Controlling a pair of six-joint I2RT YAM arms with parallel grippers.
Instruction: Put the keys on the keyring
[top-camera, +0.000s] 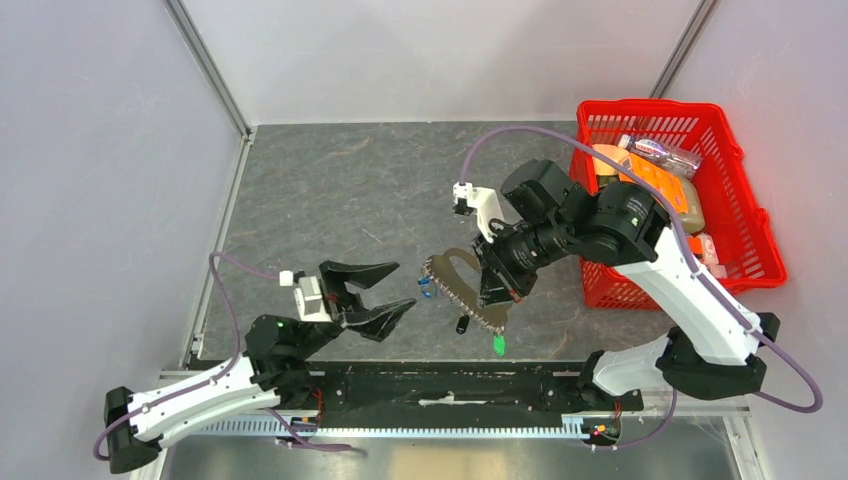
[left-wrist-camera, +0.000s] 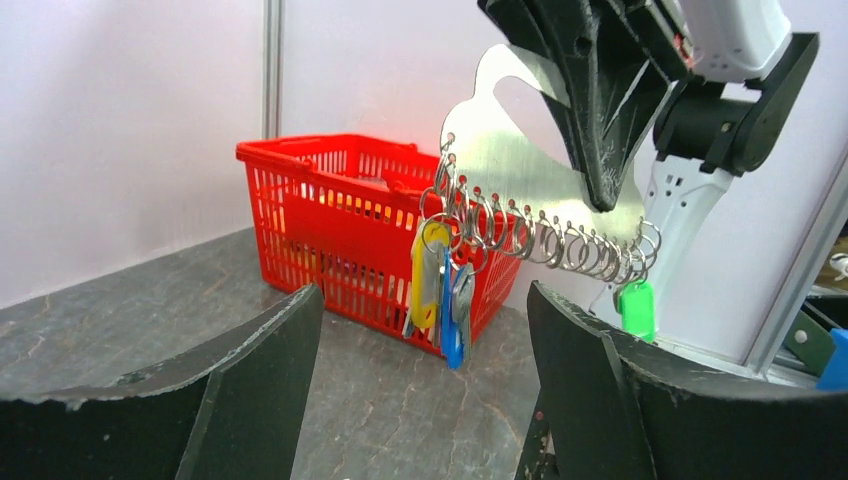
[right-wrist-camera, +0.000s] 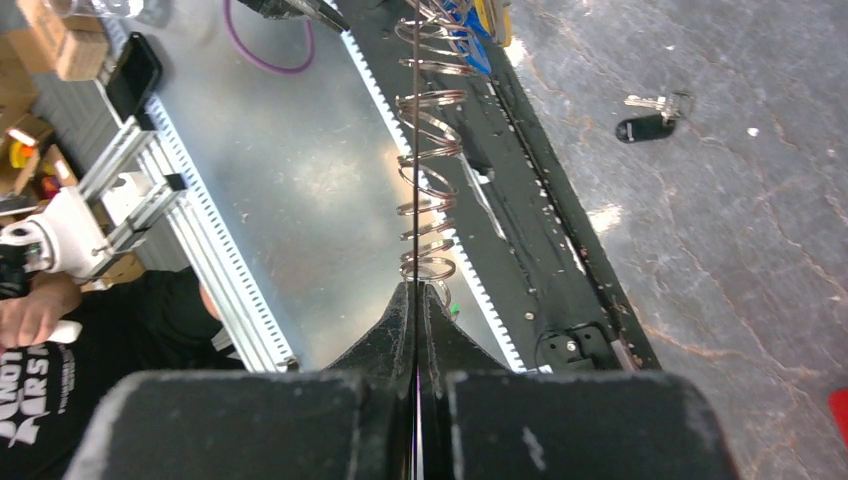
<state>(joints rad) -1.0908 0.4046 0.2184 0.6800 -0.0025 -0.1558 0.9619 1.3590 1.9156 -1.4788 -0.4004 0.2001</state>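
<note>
Yellow key (left-wrist-camera: 430, 275) and blue key (left-wrist-camera: 451, 340) hang on the keyring (left-wrist-camera: 520, 165), which the right claw (left-wrist-camera: 600, 190) grasps. The black key (top-camera: 462, 324) lies loose on the tabletop (top-camera: 340, 190), lower centre. The left claw (top-camera: 405, 286) is released.

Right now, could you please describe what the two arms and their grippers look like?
Both arms have white shell links with black joint housings: the left arm and the right arm. A lilac cable loops along each. The left gripper and right gripper carry black, wedge-shaped fingers that taper to points.
</note>
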